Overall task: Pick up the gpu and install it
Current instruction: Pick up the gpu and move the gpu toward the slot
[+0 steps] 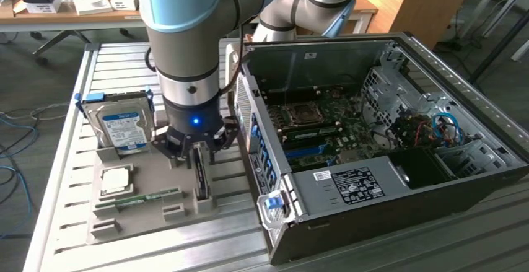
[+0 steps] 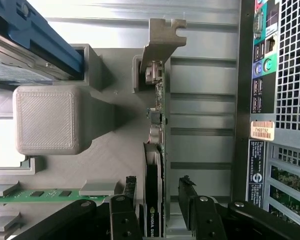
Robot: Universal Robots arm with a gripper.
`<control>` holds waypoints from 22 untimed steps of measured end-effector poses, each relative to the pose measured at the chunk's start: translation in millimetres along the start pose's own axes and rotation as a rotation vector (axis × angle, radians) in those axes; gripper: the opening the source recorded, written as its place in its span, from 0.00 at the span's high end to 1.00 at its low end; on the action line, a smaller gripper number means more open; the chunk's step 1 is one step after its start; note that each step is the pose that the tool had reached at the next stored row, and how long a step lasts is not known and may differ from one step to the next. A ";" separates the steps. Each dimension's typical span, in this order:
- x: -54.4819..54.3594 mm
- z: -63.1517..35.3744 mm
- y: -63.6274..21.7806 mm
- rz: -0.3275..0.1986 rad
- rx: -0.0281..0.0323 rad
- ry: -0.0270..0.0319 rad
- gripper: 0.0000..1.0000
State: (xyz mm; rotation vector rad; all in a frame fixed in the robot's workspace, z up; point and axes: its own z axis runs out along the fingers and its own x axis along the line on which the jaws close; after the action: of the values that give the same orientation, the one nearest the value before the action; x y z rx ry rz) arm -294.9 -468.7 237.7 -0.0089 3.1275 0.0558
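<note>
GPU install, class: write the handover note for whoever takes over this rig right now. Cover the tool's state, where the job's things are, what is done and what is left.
The tool is open and straddles the gpu, with a gap showing on each side.
The gpu stands on edge in its slot of the grey holder, beside the open computer case.
Done: the tool is lined up on the card.
Left: the card is not yet gripped, lifted or installed in the case.

You find the gpu [image 1: 200, 174] on edge in the tray [image 1: 147, 210]. It stands between the hard drive [image 1: 122, 127] and the case [image 1: 363, 223].
</note>
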 end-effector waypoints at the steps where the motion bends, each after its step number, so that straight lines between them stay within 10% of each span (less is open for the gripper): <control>1: 0.2 0.2 0.1 0.000 -0.0001 -0.0001 0.53; 22: 3.0 1.2 0.9 0.000 -0.0003 -0.0003 0.61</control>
State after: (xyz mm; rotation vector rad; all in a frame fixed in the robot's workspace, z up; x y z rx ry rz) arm -297.9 -467.8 236.5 -0.0089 3.1272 0.0563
